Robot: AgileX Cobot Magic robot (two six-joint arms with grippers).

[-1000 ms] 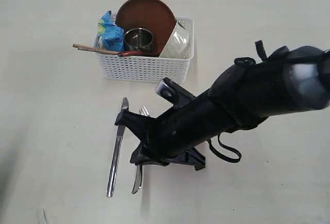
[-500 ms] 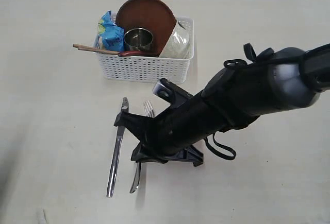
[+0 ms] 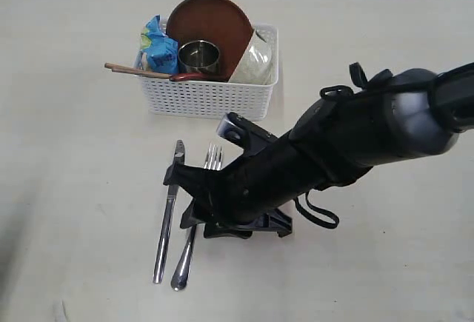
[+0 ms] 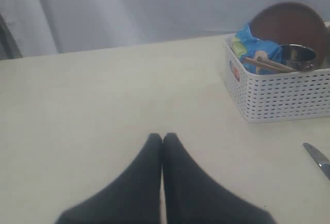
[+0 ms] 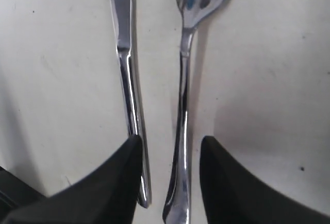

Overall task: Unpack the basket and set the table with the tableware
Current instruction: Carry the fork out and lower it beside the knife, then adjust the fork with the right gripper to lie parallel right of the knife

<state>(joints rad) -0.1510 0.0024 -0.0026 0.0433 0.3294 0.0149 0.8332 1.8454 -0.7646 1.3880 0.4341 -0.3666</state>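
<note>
The white basket (image 3: 211, 100) stands on the cream table (image 3: 74, 174) and holds the reddish-brown plate (image 3: 211, 22), steel cup (image 3: 198, 55), white bowl (image 3: 255, 63), wooden chopsticks (image 3: 137, 71) and dark red spoon (image 3: 194, 77). In front of it the steel knife (image 3: 167, 218) and fork (image 3: 183, 266) lie side by side. My right gripper (image 5: 170, 138) is open just above the table. Its fingers straddle the fork's handle (image 5: 184, 80) without touching it, and the knife (image 5: 125, 69) lies beside one finger. My left gripper (image 4: 162, 136) is shut and empty over bare table, away from the basket (image 4: 278, 95).
A blue snack bag (image 3: 158, 47) sits in the basket's left end. The right arm (image 3: 355, 144) stretches across the table from the right, low over the space in front of the basket. The knife's tip (image 4: 317, 157) shows at the edge of the left wrist view.
The fork has come down flat on the table beside the knife, its handle nearer the front. My right gripper has let go of it and stands open.
</note>
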